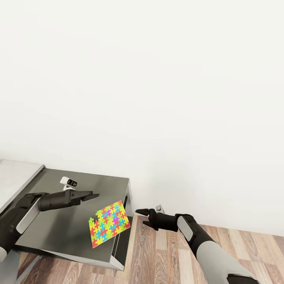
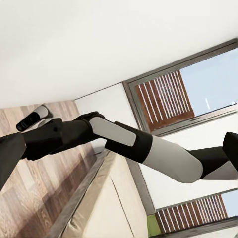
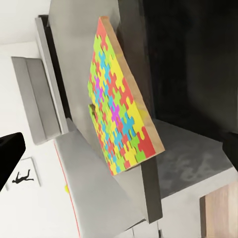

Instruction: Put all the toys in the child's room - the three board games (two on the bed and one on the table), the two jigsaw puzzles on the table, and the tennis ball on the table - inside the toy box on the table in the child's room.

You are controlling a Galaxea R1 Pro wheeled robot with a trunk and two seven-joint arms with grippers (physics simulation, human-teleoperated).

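A blank white wall [image 1: 157, 79] is seen across most of the head view, with wood-plank floor [image 1: 165, 256] at its foot. The grey-topped table [image 1: 51, 236] stands at lower left, its end against the wall. A jigsaw puzzle [image 1: 110, 223] of red, yellow, blue and green pieces is laid flat near the table's end, one corner past the edge; in the right wrist view the same board [image 3: 119, 104] is seen close, a wooden edge showing. The left gripper [image 1: 91, 195] is held above the tabletop, just beside the puzzle, its dark fingers wide apart with nothing between them. The right gripper [image 1: 142, 217] is held over the floor past the table's end, jaws a little apart and empty.
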